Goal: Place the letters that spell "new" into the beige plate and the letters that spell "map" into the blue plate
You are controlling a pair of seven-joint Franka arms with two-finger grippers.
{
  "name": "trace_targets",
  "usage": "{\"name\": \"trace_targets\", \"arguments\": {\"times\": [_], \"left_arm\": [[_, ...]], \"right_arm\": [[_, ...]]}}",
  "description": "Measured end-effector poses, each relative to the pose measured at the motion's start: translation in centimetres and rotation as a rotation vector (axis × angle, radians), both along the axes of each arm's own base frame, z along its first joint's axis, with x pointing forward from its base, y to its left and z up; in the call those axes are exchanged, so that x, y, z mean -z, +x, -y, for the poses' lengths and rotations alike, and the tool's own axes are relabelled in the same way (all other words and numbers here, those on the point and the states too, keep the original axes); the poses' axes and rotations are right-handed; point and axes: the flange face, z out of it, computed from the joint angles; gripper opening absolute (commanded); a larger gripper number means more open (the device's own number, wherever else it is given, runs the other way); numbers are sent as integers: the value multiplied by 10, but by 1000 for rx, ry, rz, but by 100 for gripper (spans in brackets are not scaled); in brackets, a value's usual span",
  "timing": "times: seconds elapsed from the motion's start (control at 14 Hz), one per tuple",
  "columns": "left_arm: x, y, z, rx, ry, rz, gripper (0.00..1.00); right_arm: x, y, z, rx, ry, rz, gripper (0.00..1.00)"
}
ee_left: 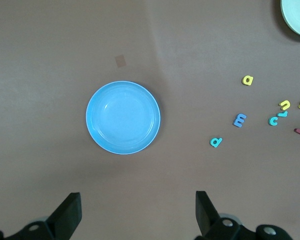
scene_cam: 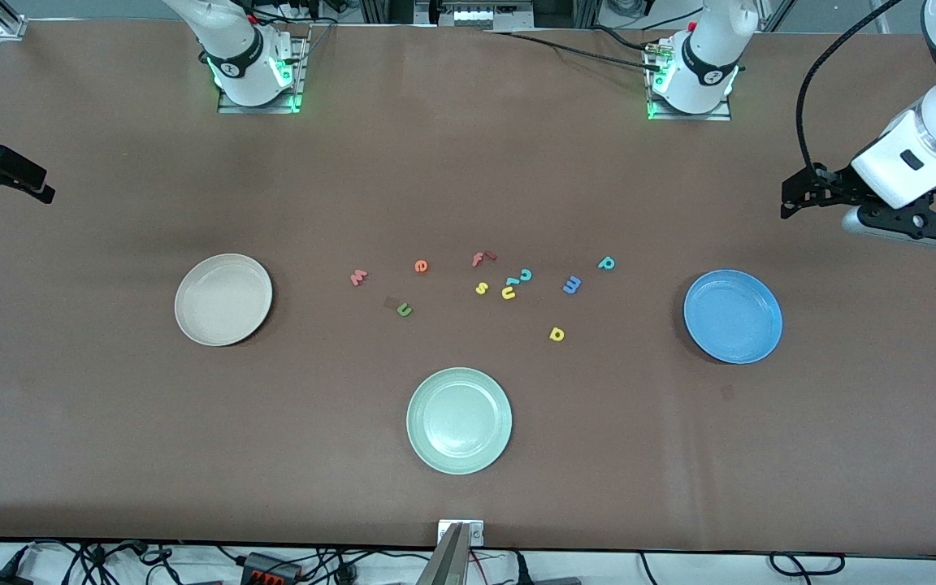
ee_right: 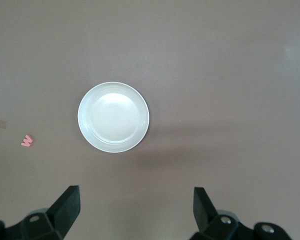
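Letters (scene_cam: 556, 334) well apart from end effectors (scene_cam: 793, 199)

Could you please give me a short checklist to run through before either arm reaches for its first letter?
1. Beige plate holds nothing: ok.
2. Blue plate holds nothing: ok.
3. Left gripper open, holding nothing, up over the table near the blue plate: ok.
4. Right gripper open, holding nothing, up near the beige plate: ok.
5. Green n, orange e, pink w lie apart from each other: ok.
6. Blue m, teal p, yellow a lie apart from each other: ok.
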Motion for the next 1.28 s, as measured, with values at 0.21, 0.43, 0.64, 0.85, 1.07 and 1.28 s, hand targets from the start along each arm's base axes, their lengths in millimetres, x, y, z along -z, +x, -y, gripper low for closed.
{"name": "trace_targets", "arguments": {"times": [0.21,0.43,0.64,0.85,1.07,1.28], "left_arm": [[0,0,0,0,0,0,100],[0,0,0,0,0,0,100],[0,0,1,-3,0,0,100],[1,-3,20,0,3,-10,100],[12,-8,43,36,10,-69,100],[46,-1,70,84,11,-132,100]], "right_arm": [[0,0,0,0,0,2,100],[0,0,0,0,0,3,100],[0,0,0,0,0,3,100],[3,2,0,0,0,-3,100],[13,6,0,-1,0,-21,100],[33,15,-5,-13,2,-56,100]]}}
